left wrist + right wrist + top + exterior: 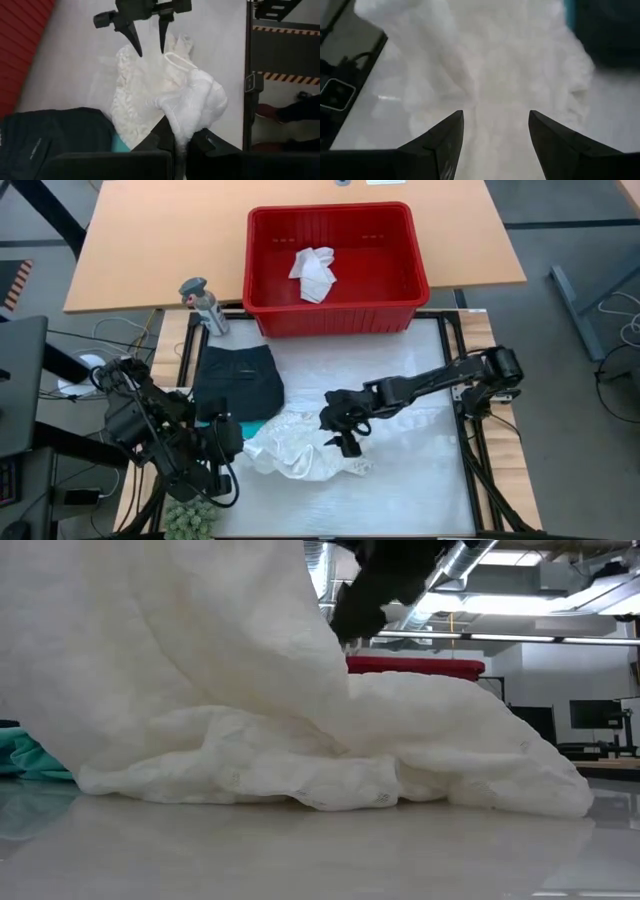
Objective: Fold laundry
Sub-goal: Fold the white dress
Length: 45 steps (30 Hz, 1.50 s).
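Note:
A crumpled white garment (300, 448) lies on the white table (420, 470). Its left end is raised up to my left gripper (238, 442), which is shut on it. My right gripper (345, 444) hangs open over the garment's right part, its fingers (445, 135) slanting down on either side of a fold; no touch shows. Black shorts (238, 380) lie flat at the far left, over a teal garment (258, 426) that peeks out at their near edge. Another white cloth (314, 272) lies in the red basket (335, 312). My left gripper pinches a gathered bunch of the white garment's left end (186, 125) between its two fingers, several layers together. The fingers slant down from the table's left side. The bunch (150, 630) rises off the table to the fingers; the garment's remaining part (400, 760) lies slack on the table.
The red basket stands beyond the table's far edge on a wooden desk (150, 250). A grey bottle (205, 305) stands at the far left corner and a green fuzzy plant (190, 518) at the near left. Bare table lies to the right and near side of the garment.

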### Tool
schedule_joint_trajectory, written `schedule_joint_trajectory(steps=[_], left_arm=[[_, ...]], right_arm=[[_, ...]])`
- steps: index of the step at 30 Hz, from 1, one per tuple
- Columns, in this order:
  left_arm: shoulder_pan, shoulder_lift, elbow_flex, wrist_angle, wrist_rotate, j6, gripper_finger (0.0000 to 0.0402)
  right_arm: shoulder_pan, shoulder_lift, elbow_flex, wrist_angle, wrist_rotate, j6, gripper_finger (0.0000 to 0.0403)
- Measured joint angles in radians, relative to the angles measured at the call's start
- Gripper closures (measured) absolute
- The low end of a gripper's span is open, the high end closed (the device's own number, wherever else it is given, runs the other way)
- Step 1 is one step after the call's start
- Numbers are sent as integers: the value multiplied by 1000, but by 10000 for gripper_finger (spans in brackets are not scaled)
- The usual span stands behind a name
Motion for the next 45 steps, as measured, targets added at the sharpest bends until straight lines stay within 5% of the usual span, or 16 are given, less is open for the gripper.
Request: schedule_joint_trajectory(steps=[5, 22, 26, 32, 37, 45], left_arm=[[0, 0, 0, 0, 18, -19, 401], [0, 0, 1, 0, 19, -25, 401], [0, 0, 1, 0, 21, -26, 401], [0, 0, 1, 0, 22, -27, 401], [0, 0, 1, 0, 16, -15, 401], [59, -2, 21, 0, -35, 8, 401]], right_arm=[[-14, 57, 2, 36, -132, -7, 154], [30, 114, 3, 178, -154, -46, 154], [30, 156, 2, 217, -235, 1, 157], [26, 171, 2, 203, -270, 38, 235], [26, 112, 3, 120, -176, 42, 369], [21, -129, 82, -232, 149, 31, 378]])
